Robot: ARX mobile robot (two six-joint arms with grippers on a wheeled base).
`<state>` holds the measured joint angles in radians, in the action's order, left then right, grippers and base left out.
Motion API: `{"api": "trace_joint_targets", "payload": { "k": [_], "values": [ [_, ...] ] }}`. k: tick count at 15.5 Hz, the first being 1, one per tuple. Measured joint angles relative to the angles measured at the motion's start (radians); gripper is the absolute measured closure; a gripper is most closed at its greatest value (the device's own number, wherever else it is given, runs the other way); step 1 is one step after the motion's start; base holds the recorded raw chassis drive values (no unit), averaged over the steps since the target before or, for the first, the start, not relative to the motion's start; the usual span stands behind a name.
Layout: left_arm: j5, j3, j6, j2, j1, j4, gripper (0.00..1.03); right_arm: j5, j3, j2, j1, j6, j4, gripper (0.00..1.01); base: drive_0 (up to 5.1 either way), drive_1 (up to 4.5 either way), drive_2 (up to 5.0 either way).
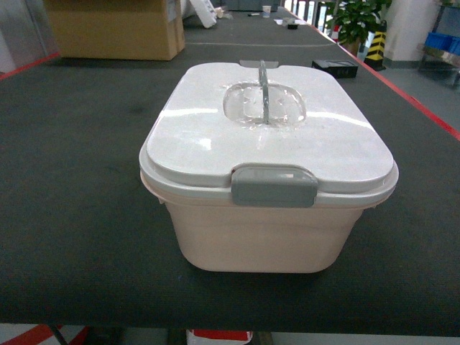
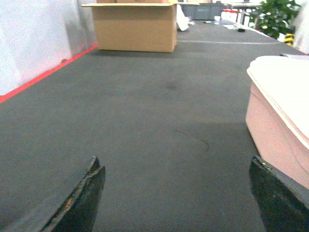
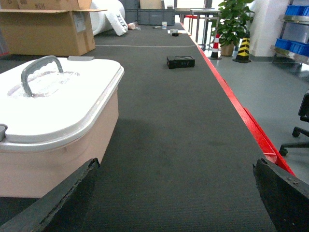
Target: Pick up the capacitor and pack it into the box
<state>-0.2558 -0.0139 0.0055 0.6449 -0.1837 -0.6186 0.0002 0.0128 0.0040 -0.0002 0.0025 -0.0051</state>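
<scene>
While the box (image 1: 267, 223) sits at the middle of the head view on the dark desk (image 1: 72, 187), its white lid (image 1: 266, 136) is on, the grey front latch (image 1: 274, 185) down and the handle (image 1: 263, 90) upright. A brown carton (image 1: 115, 29) stands at the upper left, a small black case (image 3: 180, 62) lies farther back near the red desk edge, and a potted plant (image 1: 359, 20) and blue bins (image 3: 297, 9) occupy the upper right. The left pincer (image 2: 176, 193) is spread wide, grasping nothing, the box just right of it. The right pincer (image 3: 176, 193) is likewise released, the box at its left. Both pincers' finger bases are cut off by the lower frame edge. No capacitor can be made out.
</scene>
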Motion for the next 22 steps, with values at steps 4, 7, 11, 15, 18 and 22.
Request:
{"api": "trace_joint_targets", "payload": {
  "k": [4,7,11,15,18,22],
  "values": [
    [0.133,0.0,-0.001,-0.145,0.062,0.122,0.53,0.0,0.0,0.0,0.0,0.0,0.0,0.03,0.0,0.0,0.0],
    [0.256,0.001,-0.005,-0.379,0.182,0.352,1.01,0.0,0.0,0.0,0.0,0.0,0.0,0.03,0.0,0.0,0.0],
    [0.256,0.001,-0.005,-0.442,0.182,0.416,1.01,0.0,0.0,0.0,0.0,0.0,0.0,0.03,0.0,0.0,0.0],
    [0.254,-0.001,-0.005,-0.517,0.182,0.509,1.01,0.0,0.0,0.0,0.0,0.0,0.0,0.03,0.0,0.0,0.0],
    [0.258,-0.001,-0.005,-0.634,0.182,0.602,1.01,0.001,0.0,0.0,0.0,0.0,-0.001,0.03,0.0,0.0,0.0],
    [0.256,0.0,-0.005,-0.634,0.182,0.629,1.01,0.0,0.0,0.0,0.0,0.0,-0.001,0.03,0.0,0.0,0.0]
  ]
}}
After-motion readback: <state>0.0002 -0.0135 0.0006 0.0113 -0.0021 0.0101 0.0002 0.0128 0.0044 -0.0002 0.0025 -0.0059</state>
